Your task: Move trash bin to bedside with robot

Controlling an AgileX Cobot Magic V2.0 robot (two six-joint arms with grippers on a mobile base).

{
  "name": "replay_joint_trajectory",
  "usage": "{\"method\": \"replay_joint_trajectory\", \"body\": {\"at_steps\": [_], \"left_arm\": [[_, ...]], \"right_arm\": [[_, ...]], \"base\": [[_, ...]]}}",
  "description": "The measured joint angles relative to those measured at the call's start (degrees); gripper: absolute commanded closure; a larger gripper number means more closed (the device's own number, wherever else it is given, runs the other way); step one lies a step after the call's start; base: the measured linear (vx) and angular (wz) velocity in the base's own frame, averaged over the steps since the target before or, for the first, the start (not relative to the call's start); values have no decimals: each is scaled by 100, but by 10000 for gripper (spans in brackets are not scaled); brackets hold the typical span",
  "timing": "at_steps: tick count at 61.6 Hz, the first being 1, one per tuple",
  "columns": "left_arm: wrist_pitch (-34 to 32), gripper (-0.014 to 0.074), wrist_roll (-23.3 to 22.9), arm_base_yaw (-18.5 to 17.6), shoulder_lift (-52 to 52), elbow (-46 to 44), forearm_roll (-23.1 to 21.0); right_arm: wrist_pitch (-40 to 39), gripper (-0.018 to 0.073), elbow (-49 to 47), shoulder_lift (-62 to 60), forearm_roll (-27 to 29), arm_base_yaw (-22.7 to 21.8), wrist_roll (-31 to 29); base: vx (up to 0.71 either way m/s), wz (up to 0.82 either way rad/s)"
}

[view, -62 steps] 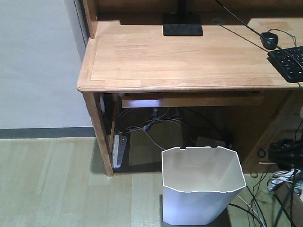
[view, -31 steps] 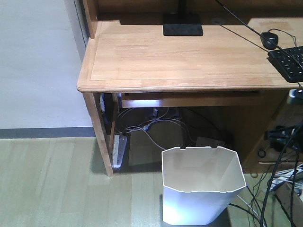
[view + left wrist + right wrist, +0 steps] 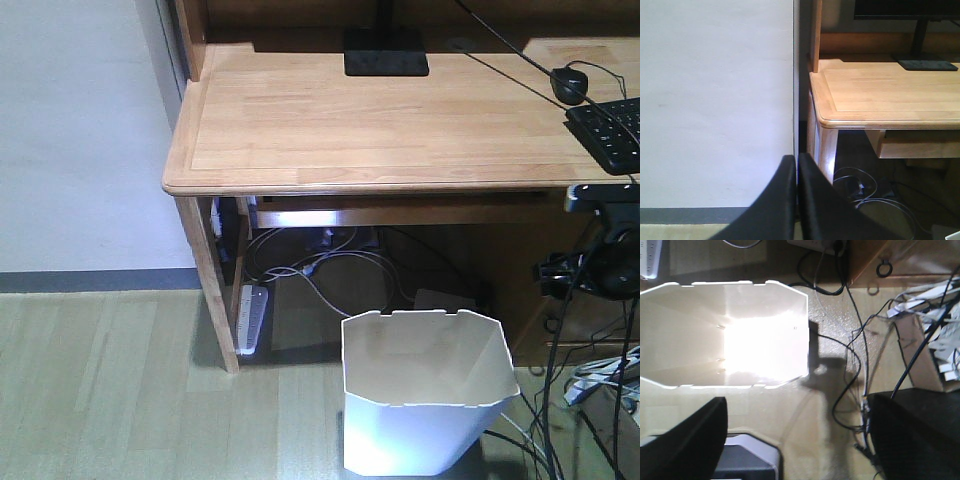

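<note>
The white trash bin [image 3: 428,425] stands upright on the wood floor in front of the light wooden desk [image 3: 380,120], its mouth open and nothing in it. The right wrist view looks down into the trash bin [image 3: 725,330]. My right gripper [image 3: 796,400] is open, empty and above the floor just beside the bin's rim, not touching it. The black right arm [image 3: 603,262] shows at the right edge of the front view, right of the bin. My left gripper [image 3: 796,157] is shut on nothing and faces the white wall beside the desk's corner. The bedside is out of view.
On the desk are a monitor foot [image 3: 386,52], a mouse [image 3: 570,84] and a keyboard [image 3: 610,130]. Under it lie a power strip [image 3: 252,318] and tangled cables [image 3: 850,340]. A drawer front with a ring pull [image 3: 883,268] stands to the right. A grey-and-white block [image 3: 752,457] sits below the right gripper.
The right arm has been lowered at the right edge of the front view and come a little further into the picture. The bin has not moved.
</note>
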Motion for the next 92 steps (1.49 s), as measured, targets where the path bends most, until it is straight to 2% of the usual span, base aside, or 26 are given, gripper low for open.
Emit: {"method": "replay_joint_trajectory", "body": {"at_steps": [11, 41, 55, 92], "left_arm": [[0, 602, 0, 0, 0, 0, 0], [0, 602, 0, 0, 0, 0, 0], [0, 602, 0, 0, 0, 0, 0], [0, 602, 0, 0, 0, 0, 0]], "right_arm": [[-413, 8, -361, 1101, -130, 0, -311], [-567, 8, -2214, 3839, -161, 0, -635], [-567, 8, -2950, 4704, -161, 0, -653], [-537, 8, -4184, 6351, -156, 0, -659]], "base": [[0, 0], [0, 0], [0, 0], [0, 0]]}}
